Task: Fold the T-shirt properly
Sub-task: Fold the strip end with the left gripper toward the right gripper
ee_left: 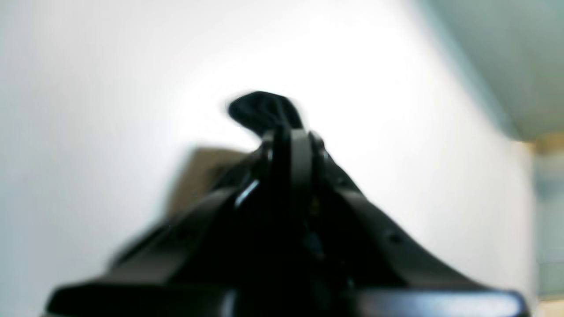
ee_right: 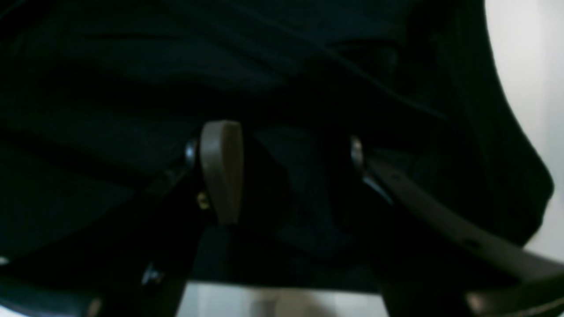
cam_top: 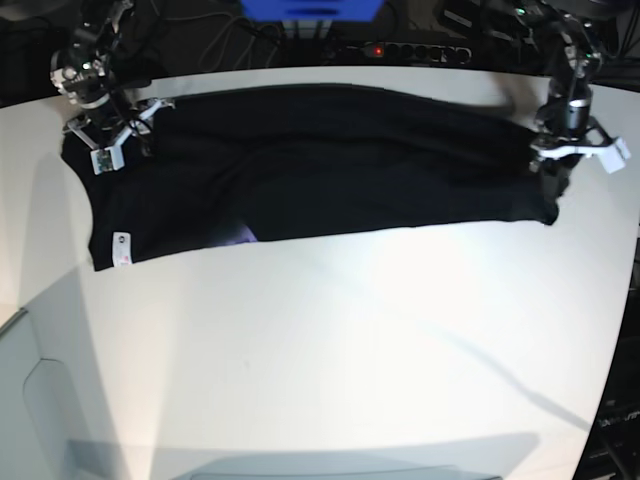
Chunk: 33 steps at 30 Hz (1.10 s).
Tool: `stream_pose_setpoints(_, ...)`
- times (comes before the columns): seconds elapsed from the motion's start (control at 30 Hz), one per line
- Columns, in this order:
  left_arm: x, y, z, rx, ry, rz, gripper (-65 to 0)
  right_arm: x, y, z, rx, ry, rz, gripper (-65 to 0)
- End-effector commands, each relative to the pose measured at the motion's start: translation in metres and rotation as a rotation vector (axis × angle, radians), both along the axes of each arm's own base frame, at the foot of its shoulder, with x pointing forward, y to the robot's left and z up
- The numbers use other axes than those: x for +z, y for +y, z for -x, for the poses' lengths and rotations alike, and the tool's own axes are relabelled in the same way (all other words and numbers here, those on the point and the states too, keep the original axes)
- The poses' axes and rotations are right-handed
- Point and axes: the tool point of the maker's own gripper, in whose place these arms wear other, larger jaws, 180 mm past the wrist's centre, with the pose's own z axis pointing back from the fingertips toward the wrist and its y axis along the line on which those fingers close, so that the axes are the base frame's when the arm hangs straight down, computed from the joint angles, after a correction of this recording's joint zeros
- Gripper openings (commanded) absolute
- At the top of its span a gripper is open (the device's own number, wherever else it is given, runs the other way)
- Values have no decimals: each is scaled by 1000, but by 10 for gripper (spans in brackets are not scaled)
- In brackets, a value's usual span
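Note:
The black T-shirt [cam_top: 330, 165] lies in a long flattened band across the far half of the white table [cam_top: 330, 340]. Its small white tag [cam_top: 121, 248] shows near its left end, and a sliver of purple print [cam_top: 243, 236] peeks out at its front edge. My left gripper [cam_top: 553, 185] is at the shirt's right end. In the left wrist view it [ee_left: 288, 132] is shut on a bunched tip of the black cloth [ee_left: 264, 110]. My right gripper [cam_top: 112, 140] is over the shirt's left end. In the right wrist view it [ee_right: 288, 163] is open, with its fingers [ee_right: 220, 171] wide apart against the dark cloth [ee_right: 132, 66].
A power strip with a red light [cam_top: 405, 50] and a blue object [cam_top: 310, 8] sit behind the table's far edge. The table's right edge [cam_top: 625, 330] curves away near my left arm. A grey surface [cam_top: 30, 410] adjoins the front left corner.

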Motion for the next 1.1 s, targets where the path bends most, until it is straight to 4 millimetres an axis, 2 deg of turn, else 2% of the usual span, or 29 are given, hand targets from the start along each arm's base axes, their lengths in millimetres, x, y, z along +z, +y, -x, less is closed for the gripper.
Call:
stream_pose_setpoints(0.0, 8, -16, 2, -36, -20, 0, -650, -14, 5, 17, 27, 95, 17, -341)
stream_pose_setpoints(0.07, 11, -52, 2, -99, -21, 12, -650, -14, 7, 17, 33, 95, 15, -341)
stream_pose_setpoints(0.3, -20, -163, 1, -332, 66, 51, -650, -14, 9, 16, 39, 93, 13, -341)
stream_pose_setpoints(0.4, -23, -207, -1, -432, 73, 44, -650, -14, 9, 15, 39, 92, 13, -341)
stream_pose_setpoints(0.47, -18, -233, -8, -492, 52, 26, -650, -14, 9, 15, 39, 92, 13, -341)
stream_pose_setpoints(0.67, -16, -292, -21, -653, 25, -62, -650, -14, 9, 15, 39, 92, 13, -341)
stream_pose_setpoints(0.8, -26, -320, -23, -743, 35, -115, -650, -14, 9, 15, 39, 92, 13, -341)
stream_pose_setpoints(1.07, -39, -354, -29, -858, 40, -181, -650, -11, 9, 8, 38, 77, 13, -341)
